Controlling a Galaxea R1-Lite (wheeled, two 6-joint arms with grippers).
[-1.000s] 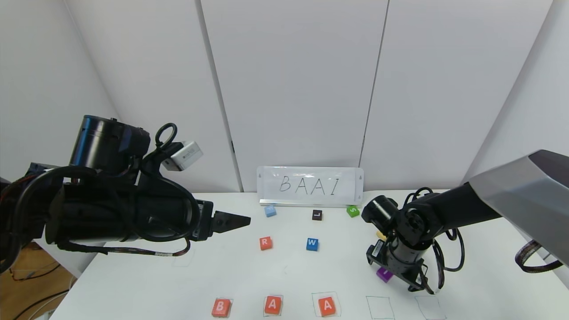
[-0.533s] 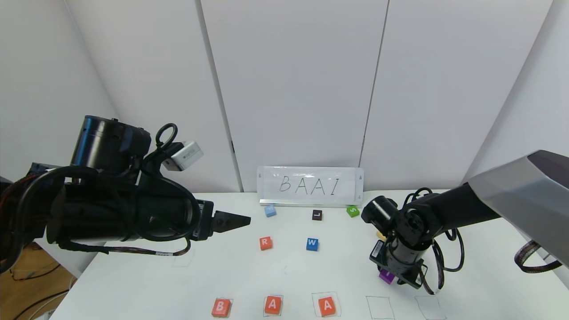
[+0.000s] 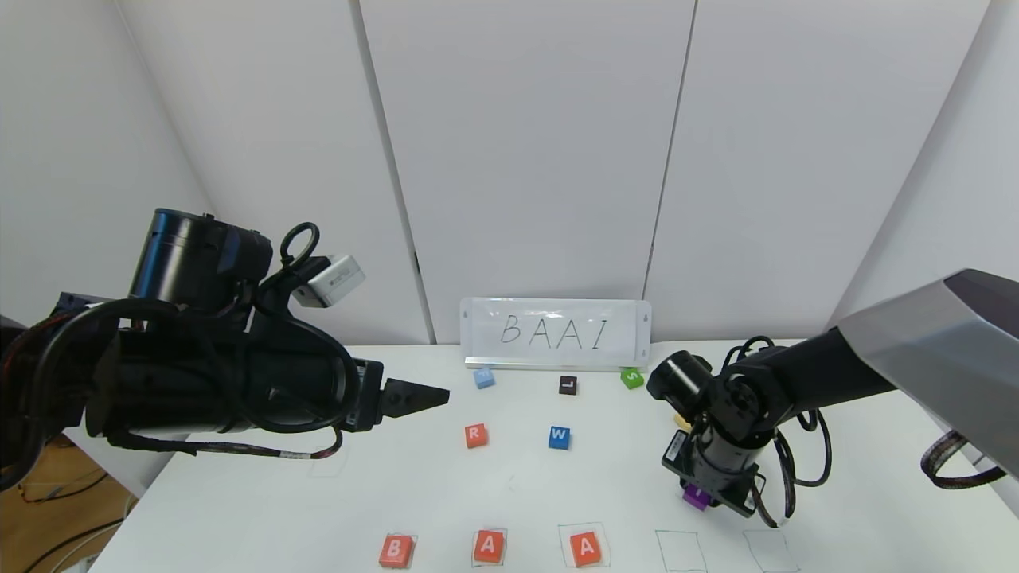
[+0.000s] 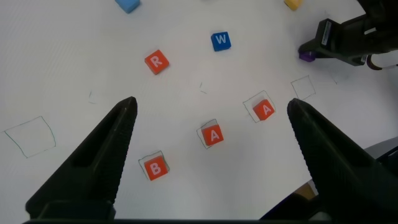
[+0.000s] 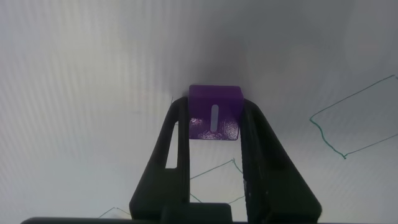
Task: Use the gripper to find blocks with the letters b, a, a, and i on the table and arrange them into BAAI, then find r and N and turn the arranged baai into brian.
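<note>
Three orange-red blocks stand in green squares at the white table's (image 3: 446, 493) front: B (image 3: 396, 550), A (image 3: 489, 546), A (image 3: 585, 547). They also show in the left wrist view as B (image 4: 155, 167), A (image 4: 214, 134), A (image 4: 265, 110). My right gripper (image 3: 707, 495) is shut on the purple I block (image 3: 696, 495), low over the table behind an empty green square (image 3: 681, 551). The right wrist view shows the I block (image 5: 214, 113) between the fingertips. The orange-red R block (image 3: 475, 434) lies mid-table. My left gripper (image 3: 430, 395) hangs open above the table's left side.
A blue W block (image 3: 559, 437), a dark L block (image 3: 568, 385), a green S block (image 3: 631, 378) and a light blue block (image 3: 484, 378) lie near a BAAI sign (image 3: 555, 333) at the back. A second empty green square (image 3: 768, 551) is at the front right.
My right gripper has closed on the purple I block and shifted it slightly toward the front. The left arm has not moved.
</note>
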